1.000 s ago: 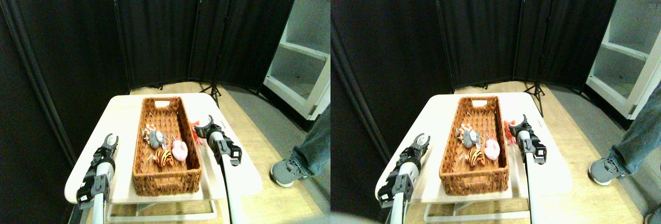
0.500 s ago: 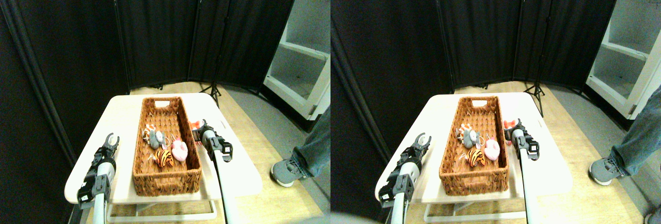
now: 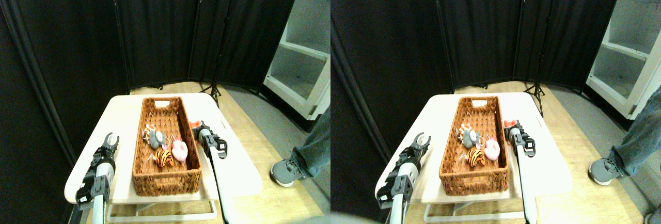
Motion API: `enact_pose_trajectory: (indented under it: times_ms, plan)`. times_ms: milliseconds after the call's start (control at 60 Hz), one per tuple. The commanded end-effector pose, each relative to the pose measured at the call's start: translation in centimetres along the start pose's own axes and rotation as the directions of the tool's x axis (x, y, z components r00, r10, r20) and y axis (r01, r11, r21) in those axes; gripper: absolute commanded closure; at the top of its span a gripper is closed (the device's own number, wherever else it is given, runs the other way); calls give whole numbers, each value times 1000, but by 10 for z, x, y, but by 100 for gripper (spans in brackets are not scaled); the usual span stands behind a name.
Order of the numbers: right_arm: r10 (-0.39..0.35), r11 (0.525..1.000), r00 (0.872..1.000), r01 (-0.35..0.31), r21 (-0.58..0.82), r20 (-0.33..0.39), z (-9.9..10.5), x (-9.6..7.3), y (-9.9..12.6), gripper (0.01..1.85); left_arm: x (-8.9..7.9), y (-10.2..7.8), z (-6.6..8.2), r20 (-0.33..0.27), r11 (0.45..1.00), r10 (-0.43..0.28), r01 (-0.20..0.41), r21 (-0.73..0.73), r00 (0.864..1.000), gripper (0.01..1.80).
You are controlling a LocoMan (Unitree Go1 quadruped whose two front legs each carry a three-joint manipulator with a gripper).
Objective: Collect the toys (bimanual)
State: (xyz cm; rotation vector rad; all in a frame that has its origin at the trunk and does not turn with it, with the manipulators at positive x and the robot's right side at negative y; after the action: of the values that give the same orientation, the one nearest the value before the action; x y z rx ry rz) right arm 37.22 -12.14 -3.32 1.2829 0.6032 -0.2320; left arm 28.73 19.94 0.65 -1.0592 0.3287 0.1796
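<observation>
1. Already lying inside the long brown wicker basket [image 3: 166,146]: orange black-striped plush tiger [image 3: 164,157], pink plush toy [image 3: 179,150], grey plush toy [image 3: 156,139], and a spotted white one [image 3: 148,129] just beyond it.
2. Left outside on the pale table [image 3: 124,115]: small red plush toy [image 3: 194,125], just beside the basket's right wall.
3. Right gripper [image 3: 199,129] at the red toy; grip hidden, cannot tell whether closed on it.
4. Left gripper [image 3: 109,141] parted, empty, over bare table left of the basket.
5. Judged nearly finished; one toy remaining.

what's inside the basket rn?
In the basket: a tiger toy, a pink toy, a grey toy and a spotted white one. The near wall hides the floor just behind it.
</observation>
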Motion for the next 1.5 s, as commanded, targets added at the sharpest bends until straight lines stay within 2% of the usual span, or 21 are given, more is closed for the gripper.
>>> enact_pose_trajectory:
  times_ms: [17,267,350,383,417,583,800,917,967,1000,1167,1233,1333,1383,1417,1500]
  plan:
    - [19,999,999,-17,-32,51,0,1,2,168,1,-7,1,4,999,-45,45,-6,999,167]
    - [27,998,995,-33,61,91,7,-10,10,168,4,-10,2,0,998,-47,47,-36,999,167]
    - [61,996,993,-67,59,105,11,-15,13,167,3,-11,2,3,998,-48,48,-30,999,167]
    - [70,991,991,-81,103,111,13,-17,15,167,3,-11,2,7,999,-45,46,-29,999,167]
    - [79,990,990,-91,108,115,14,-20,18,173,2,-11,2,4,999,-47,47,-24,999,167]
    - [138,989,983,-144,39,124,16,-38,33,177,2,-11,2,2,998,-49,49,-36,999,166]
    - [226,971,971,-219,-98,73,13,-57,60,165,1,-12,2,-6,998,-54,54,-17,999,167]
    - [251,962,968,-247,-114,26,6,-65,75,165,1,-14,1,-19,998,-64,64,8,998,168]
    - [272,954,962,-268,-137,9,1,-67,82,174,1,-16,0,-24,998,-65,66,10,998,168]
    - [267,953,964,-264,-151,1,-5,-70,87,181,1,-18,-1,-32,997,-72,73,21,997,168]
    - [307,928,950,-313,-203,-63,-29,-79,105,181,4,-24,-2,-48,996,-84,85,19,995,167]
    - [321,912,943,-332,-243,-85,-37,-81,109,179,5,-26,-2,-60,996,-87,89,33,994,167]
    - [321,917,939,-341,-206,-125,-52,-82,112,179,9,-28,-2,-79,995,-95,96,6,992,167]
    - [318,922,938,-340,-186,-139,-56,-82,111,180,9,-29,-1,-80,996,-91,92,15,993,168]
    - [328,915,932,-354,-193,-154,-61,-81,112,178,9,-30,-1,-80,995,-91,93,25,993,168]
    - [329,913,931,-357,-200,-160,-69,-81,113,178,10,-31,0,-75,995,-95,97,28,993,168]
